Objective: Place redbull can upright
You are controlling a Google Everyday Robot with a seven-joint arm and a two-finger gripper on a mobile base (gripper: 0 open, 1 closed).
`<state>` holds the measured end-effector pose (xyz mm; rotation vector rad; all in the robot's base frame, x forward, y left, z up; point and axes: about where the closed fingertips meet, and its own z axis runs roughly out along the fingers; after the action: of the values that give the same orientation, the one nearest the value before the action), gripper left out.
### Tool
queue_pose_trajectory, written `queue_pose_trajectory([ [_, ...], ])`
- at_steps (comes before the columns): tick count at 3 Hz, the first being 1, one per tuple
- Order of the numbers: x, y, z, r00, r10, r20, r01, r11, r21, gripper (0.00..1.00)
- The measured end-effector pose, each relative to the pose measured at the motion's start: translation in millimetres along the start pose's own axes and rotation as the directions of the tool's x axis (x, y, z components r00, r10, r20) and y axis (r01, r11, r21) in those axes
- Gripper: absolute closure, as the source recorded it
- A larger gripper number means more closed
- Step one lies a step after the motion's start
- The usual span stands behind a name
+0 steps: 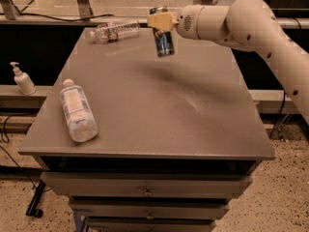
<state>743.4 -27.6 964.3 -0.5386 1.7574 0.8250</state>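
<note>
Nearest on my feed is the grey table (203, 129), with drawers (147, 190) under it. A clear plastic bottle (77, 111) lies on its side at the front-left corner, and a little pump bottle (21, 79) stands off the table on the left ledge. Further back, the gripper (160, 21) is clamped on the redbull can (164, 43), holding it in the air over the table's far part, nearly upright, leaning a bit. Past that, another clear bottle (116, 31) lies along the far edge.
</note>
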Motion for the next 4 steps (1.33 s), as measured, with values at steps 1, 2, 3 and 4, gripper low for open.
queue_pose_trajectory([
  [1, -1, 0, 2, 0.999, 0.005, 0.031, -0.004, 0.9995, -0.031, 1.00],
  [2, 4, -3, -9, 0.997, -0.009, 0.072, 0.014, 0.9979, -0.063, 1.00],
  [3, 9, -7, -35, 0.993, -0.056, 0.100, 0.066, 0.9926, -0.102, 1.00],
  [4, 14, -10, -66, 0.985, -0.123, 0.122, 0.141, 0.9784, -0.151, 1.00],
])
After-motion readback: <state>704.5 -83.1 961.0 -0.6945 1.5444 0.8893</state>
